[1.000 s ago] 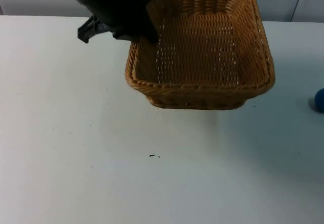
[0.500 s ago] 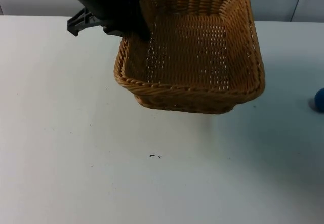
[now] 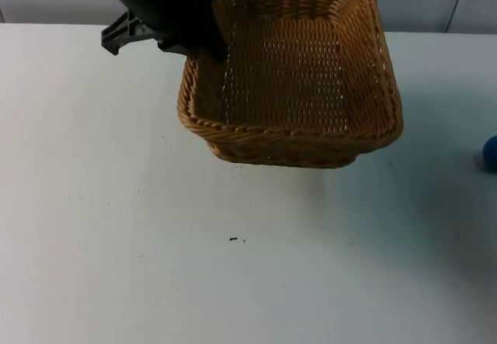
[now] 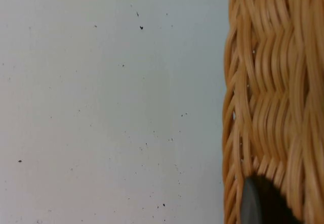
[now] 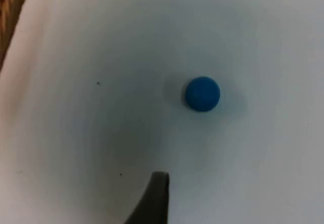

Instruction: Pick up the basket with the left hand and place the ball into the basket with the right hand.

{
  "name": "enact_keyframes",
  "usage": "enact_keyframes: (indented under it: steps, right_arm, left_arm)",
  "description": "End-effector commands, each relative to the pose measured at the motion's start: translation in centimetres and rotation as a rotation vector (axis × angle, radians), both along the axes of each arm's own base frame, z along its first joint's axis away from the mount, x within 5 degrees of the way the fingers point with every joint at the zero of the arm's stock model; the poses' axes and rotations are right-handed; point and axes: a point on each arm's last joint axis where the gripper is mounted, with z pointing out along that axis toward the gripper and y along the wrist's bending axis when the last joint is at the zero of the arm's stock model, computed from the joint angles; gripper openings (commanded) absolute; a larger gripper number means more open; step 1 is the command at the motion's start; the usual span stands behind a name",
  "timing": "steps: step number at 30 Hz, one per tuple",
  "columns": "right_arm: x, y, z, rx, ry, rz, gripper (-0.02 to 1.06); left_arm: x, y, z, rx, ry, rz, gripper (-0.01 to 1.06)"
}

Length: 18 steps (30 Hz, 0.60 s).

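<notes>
A square wicker basket (image 3: 289,136) hangs tilted above the table's back middle. My left gripper (image 3: 211,43) is shut on its left rear rim. In the left wrist view the basket's woven wall (image 4: 273,82) runs beside bare table, with a black fingertip (image 4: 258,204) pressed against it. The blue ball (image 3: 490,152) lies on the table at the far right edge of the top view. My right gripper (image 5: 158,198) hovers above the table a short way from the ball (image 5: 202,93), apart from it.
A white table top (image 3: 155,243) spreads out in front of the basket, with a few dark specks (image 3: 233,240) on it. The grey partition wall (image 3: 46,2) closes the back. A sliver of the basket (image 5: 9,11) shows in the right wrist view.
The basket has shifted a little to the left with my left gripper and its front rim sits slightly higher. The ball has stayed where it was.
</notes>
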Motion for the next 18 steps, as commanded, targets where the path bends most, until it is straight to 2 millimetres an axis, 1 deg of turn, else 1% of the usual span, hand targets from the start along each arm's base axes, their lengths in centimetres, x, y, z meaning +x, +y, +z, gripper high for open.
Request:
enact_keyframes:
  steps: [1,2,3,7,8,9,12,13,17,18]
  right_arm:
    - [1.7,-0.4,-1.8,-0.019,0.047,0.007,0.85]
    - [2.4,-0.5,-2.6,-0.022,0.060,0.013,0.85]
    - [2.4,-0.5,-2.6,-0.022,0.060,0.013,0.85]
    - [5.1,-0.7,-6.3,-0.031,0.111,0.014,0.85]
    - [5.1,-0.7,-6.3,-0.031,0.111,0.014,0.85]
    - [6.0,-0.8,-7.8,-0.041,0.138,0.017,0.85]
    - [7.3,-1.0,-10.2,-0.050,0.167,0.000,0.82]
    - [7.3,-1.0,-10.2,-0.050,0.167,0.000,0.82]
    - [8.7,-1.1,-12.8,-0.051,0.170,0.002,0.81]
    - [8.7,-1.1,-12.8,-0.051,0.170,0.002,0.81]
  left_arm:
    - [0.2,-0.2,0.7,-0.028,-0.018,0.026,0.00]
    - [0.2,-0.2,0.7,-0.028,-0.018,0.026,0.00]
    - [0.2,-0.2,0.7,-0.028,-0.018,0.026,0.00]
    - [0.2,-0.2,0.7,-0.031,-0.014,0.031,0.00]
    - [0.2,-0.2,0.7,-0.031,-0.014,0.031,0.00]
    - [0.2,-0.2,0.7,-0.031,-0.014,0.031,0.00]
    - [0.3,-0.1,0.7,-0.027,-0.021,0.035,0.00]
    - [0.3,-0.1,0.7,-0.027,-0.021,0.035,0.00]
    - [0.3,-0.1,0.3,-0.016,-0.011,0.039,0.00]
    - [0.3,-0.1,0.3,-0.016,-0.011,0.039,0.00]
